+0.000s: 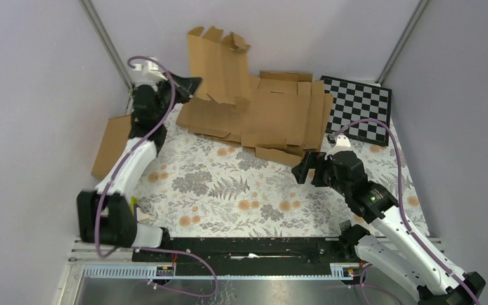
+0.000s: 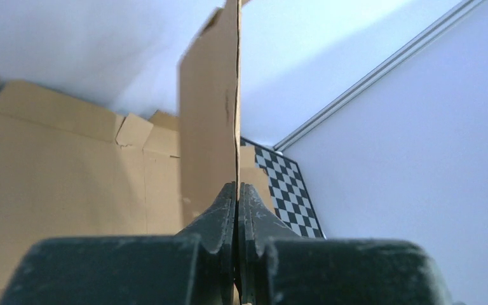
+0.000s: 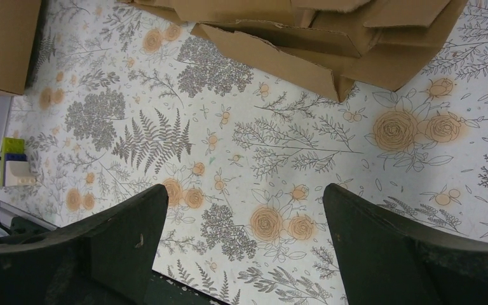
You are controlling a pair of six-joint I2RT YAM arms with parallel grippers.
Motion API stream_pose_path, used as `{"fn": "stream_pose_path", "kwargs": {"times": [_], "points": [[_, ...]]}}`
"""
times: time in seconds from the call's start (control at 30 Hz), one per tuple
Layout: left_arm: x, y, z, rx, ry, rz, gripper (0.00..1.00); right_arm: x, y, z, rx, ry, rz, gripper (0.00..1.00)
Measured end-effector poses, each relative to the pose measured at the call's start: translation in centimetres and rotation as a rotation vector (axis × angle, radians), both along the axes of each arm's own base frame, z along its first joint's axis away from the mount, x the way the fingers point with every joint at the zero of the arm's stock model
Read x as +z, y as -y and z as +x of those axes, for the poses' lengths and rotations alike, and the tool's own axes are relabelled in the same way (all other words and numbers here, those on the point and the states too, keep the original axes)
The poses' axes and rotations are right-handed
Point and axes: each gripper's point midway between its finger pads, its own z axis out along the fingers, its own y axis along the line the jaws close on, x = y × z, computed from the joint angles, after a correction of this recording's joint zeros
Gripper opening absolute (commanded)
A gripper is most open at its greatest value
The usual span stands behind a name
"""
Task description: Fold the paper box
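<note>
A matte floral cloth (image 1: 229, 190) covers the table. At its 12 o'clock lies the box (image 1: 279, 117) — flattened brown corrugated card, its overlapping flaps ragged and torn at the edges. One tall panel (image 1: 216, 63) of it stands upright at 11 o'clock. A stiff black-and-white chequered board (image 1: 359, 108) sits at 2 o'clock, just beside the card. A plain rectangular card sheet (image 1: 111, 146) overhangs the cloth at 9 o'clock. The left gripper (image 2: 237, 190) pinches the upright panel's thin edge, jaws closed onto it. The right gripper (image 3: 244, 203) hovers over bare cloth at 4 o'clock — jaws spread wide, holding nothing.
</note>
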Motion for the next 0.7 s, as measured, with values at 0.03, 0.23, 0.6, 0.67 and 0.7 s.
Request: {"fn": "stream_pose_path", "kwargs": {"times": [0.03, 0.23, 0.6, 0.67, 0.7], "points": [[1.6, -0.4, -1.3, 0.018, 0.038, 0.004, 0.00, 0.2, 0.0, -0.1, -0.001, 0.004, 0.005, 1.00], [5.6, -2.5, -9.6, 0.081, 0.114, 0.052, 0.01, 0.7, 0.1, -0.4, -0.013, 0.005, 0.034, 1.00], [5.7, -2.7, -20.6, -0.019, -0.012, 0.193, 0.06, -3.1, -1.9, -0.5, 0.004, -0.154, 0.071, 1.00], [5.8, -2.4, -22.2, -0.062, -0.034, 0.210, 0.05, -5.3, -2.1, -0.7, -0.002, -0.205, 0.061, 1.00], [5.7, -2.1, -22.9, -0.089, -0.050, 0.214, 0.05, -6.5, -2.1, -0.8, -0.008, -0.230, 0.054, 1.00]]}}
